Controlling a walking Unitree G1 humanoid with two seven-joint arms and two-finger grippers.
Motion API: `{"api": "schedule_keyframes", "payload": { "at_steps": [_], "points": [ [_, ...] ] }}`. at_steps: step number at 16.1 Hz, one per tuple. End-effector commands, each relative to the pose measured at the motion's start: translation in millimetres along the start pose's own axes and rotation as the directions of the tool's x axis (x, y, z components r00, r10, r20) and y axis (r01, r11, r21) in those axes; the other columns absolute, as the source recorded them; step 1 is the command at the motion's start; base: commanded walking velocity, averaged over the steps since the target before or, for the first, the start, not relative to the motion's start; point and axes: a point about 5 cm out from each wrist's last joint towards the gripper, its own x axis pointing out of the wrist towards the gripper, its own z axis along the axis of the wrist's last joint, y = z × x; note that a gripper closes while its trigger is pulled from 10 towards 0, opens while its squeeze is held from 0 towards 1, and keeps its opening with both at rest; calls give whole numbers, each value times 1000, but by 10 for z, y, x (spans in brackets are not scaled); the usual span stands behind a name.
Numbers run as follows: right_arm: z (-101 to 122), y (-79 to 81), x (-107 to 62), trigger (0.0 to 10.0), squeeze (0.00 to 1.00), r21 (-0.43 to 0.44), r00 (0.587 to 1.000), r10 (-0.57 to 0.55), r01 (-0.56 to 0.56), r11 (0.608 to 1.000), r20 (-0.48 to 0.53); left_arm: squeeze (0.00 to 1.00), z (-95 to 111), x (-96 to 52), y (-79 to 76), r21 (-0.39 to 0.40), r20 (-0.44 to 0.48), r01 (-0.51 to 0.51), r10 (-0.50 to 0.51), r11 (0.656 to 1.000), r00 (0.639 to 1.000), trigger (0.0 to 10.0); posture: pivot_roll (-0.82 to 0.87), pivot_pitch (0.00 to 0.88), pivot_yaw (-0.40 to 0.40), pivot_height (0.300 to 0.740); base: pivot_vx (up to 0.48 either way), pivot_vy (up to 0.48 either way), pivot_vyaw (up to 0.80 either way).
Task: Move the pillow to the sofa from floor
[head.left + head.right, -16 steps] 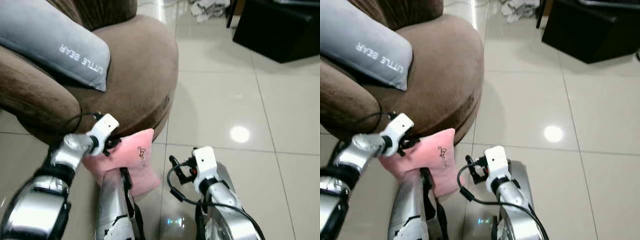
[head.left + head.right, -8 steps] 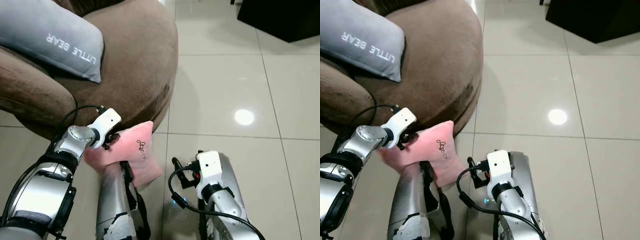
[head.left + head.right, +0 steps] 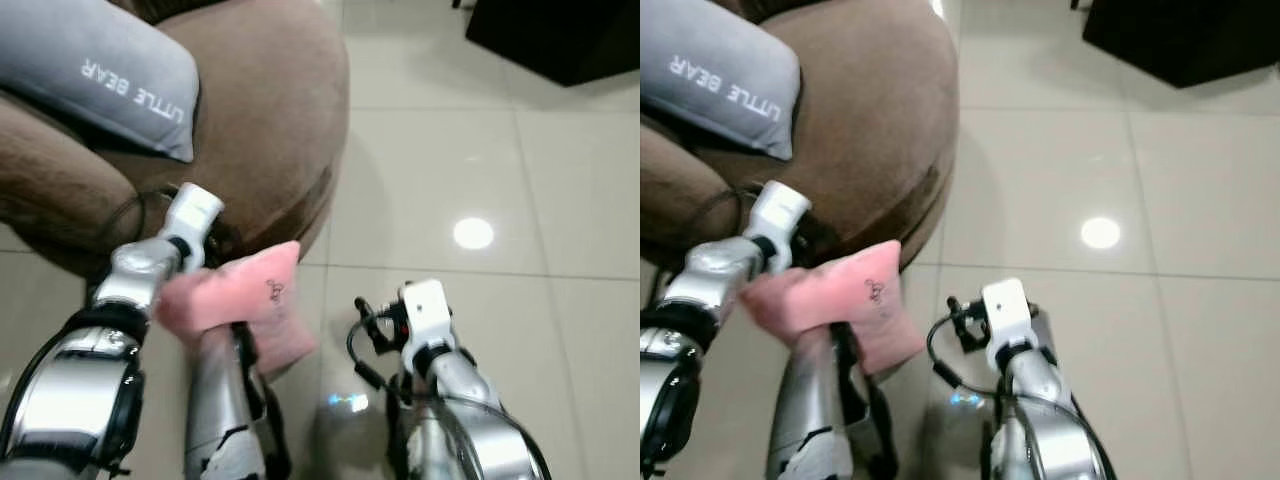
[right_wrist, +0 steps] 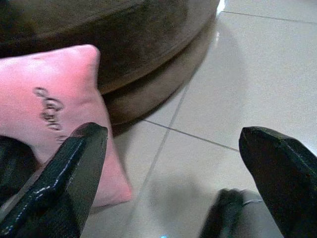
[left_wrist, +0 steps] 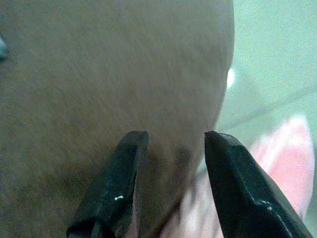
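Observation:
A pink pillow (image 3: 250,300) with a small dark embroidery leans against my left leg, at the foot of the round brown sofa (image 3: 270,120). My left gripper (image 3: 215,248) is at the pillow's upper end, pointing at the sofa's side. In the left wrist view its fingers (image 5: 124,183) stand narrowly apart, with pink fabric (image 5: 277,163) low between and beside them. My right gripper (image 4: 171,134) hangs open just above the floor to the right of the pillow (image 4: 44,99), holding nothing.
A grey pillow (image 3: 100,70) printed "LITTLE BEAR" lies on the sofa seat. A black piece of furniture (image 3: 560,35) stands at the far right. Glossy beige floor tiles (image 3: 450,150) stretch right of the sofa. My legs (image 3: 215,410) are below the pillow.
My left wrist has moved and turned toward the sofa. The right arm has moved a little. The camera has shifted slightly.

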Motion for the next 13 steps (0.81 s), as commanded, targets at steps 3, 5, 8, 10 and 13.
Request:
{"api": "schedule_keyframes", "payload": {
  "at_steps": [3, 5, 8, 10, 13],
  "points": [
    [-48, -41, 192, 10000, 0, -4, 997, 64, -64, 998, -40, 0, -422, -367, 52, -186, 86, -180, 199, 966, 976, 10000, 110, 166, -55, 521, 0, 0, 0],
    [-27, -55, 300, 10000, 0, -11, 996, 81, -81, 997, -47, 0, -673, -541, -145, -218, 80, -215, 237, 952, 968, 10000, 141, 151, -80, 521, 0, 0, 737],
    [-12, -4, 410, 10000, 0, -36, 991, 127, -129, 991, -51, 0, -778, -566, -427, -238, 82, -210, 235, 948, 968, 10000, 187, 129, -135, 521, 0, 0, 667],
    [-74, -31, 424, 10000, 0, -37, 992, 108, -111, 993, -71, 0, -705, -516, -502, -205, 97, -194, 217, 959, 971, 10000, 181, 125, -141, 521, 0, 0, 0],
    [-125, -74, 420, 10000, 0, -29, 993, 88, -90, 995, -74, 0, -625, -474, -553, -162, 98, -165, 182, 973, 978, 10000, 141, 120, -115, 521, 0, 0, 0]
  ]
}}
